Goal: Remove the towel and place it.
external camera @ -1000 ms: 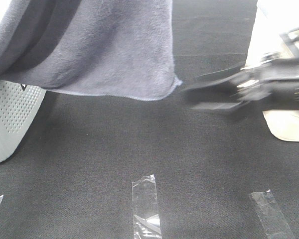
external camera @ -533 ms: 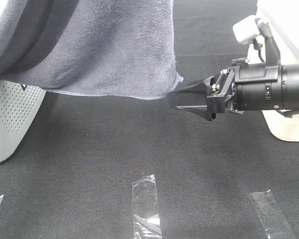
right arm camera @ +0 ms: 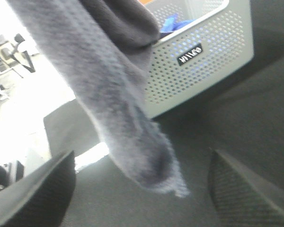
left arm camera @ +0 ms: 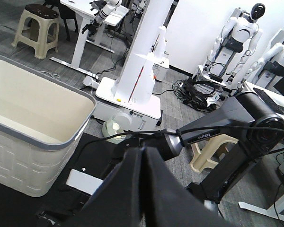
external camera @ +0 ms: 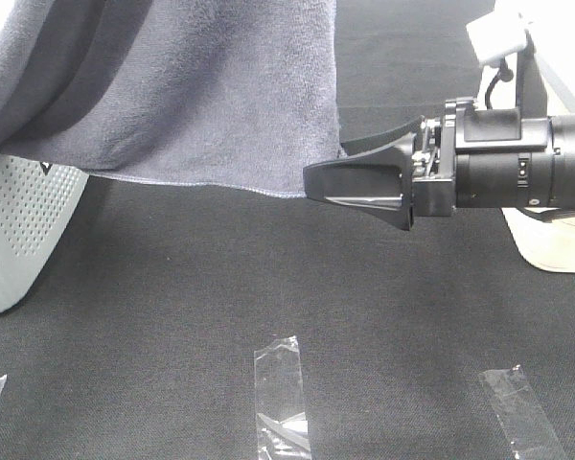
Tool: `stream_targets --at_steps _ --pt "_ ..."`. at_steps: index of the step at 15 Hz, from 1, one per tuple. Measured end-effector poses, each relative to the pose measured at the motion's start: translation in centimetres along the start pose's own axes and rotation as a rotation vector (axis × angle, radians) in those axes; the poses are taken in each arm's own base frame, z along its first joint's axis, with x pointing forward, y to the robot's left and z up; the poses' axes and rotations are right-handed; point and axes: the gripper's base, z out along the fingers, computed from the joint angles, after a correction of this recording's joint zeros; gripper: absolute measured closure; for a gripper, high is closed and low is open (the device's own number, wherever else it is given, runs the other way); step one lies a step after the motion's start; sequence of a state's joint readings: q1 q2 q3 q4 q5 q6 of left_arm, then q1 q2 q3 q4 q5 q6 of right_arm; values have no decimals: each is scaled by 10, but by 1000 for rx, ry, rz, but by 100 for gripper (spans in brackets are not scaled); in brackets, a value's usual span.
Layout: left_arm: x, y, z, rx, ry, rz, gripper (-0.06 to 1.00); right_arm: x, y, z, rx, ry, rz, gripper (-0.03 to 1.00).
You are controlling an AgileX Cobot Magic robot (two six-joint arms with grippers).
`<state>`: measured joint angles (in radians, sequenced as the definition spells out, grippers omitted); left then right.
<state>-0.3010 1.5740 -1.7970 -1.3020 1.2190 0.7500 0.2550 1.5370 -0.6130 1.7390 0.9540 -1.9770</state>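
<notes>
The slate-grey towel (external camera: 192,86) hangs in the air at the upper left, its top out of view and its hem well above the black table. My right gripper (external camera: 324,165) reaches in from the right, open, with its fingers on either side of the towel's lower right corner. In the right wrist view that corner (right arm camera: 144,151) hangs between the two fingertips (right arm camera: 38,189); touching or not cannot be told. My left gripper (left arm camera: 143,184) is out of the exterior view. Its jaws are pressed together, and the towel does not show in the left wrist view.
A white perforated basket (external camera: 19,230) stands at the left under the towel and holds a bright blue cloth (right arm camera: 173,22). A second pale basket (external camera: 556,244) stands at the right and shows in the left wrist view (left arm camera: 38,118). Tape strips (external camera: 281,383) lie on the black table.
My right gripper has moved left across the table to the towel's lower right corner, and its open fingers now bracket it. The towel has hardly moved.
</notes>
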Motion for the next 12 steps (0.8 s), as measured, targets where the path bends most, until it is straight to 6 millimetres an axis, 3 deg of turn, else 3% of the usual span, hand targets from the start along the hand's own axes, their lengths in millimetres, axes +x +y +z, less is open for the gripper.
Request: stream_targets --at_steps 5,7,9,11,12 --pt "0 0 0 0 0 0 94 -2 5 0 -54 -24 -7 52" --pt "0 0 0 0 0 0 94 -3 7 0 -79 -33 -8 54" --pt "0 0 0 0 0 0 94 -4 8 0 -94 -38 17 48" --pt "0 0 0 0 0 0 94 -2 9 0 -102 -21 64 32" --pt "0 0 0 0 0 0 94 -2 10 -1 -113 -12 72 28"
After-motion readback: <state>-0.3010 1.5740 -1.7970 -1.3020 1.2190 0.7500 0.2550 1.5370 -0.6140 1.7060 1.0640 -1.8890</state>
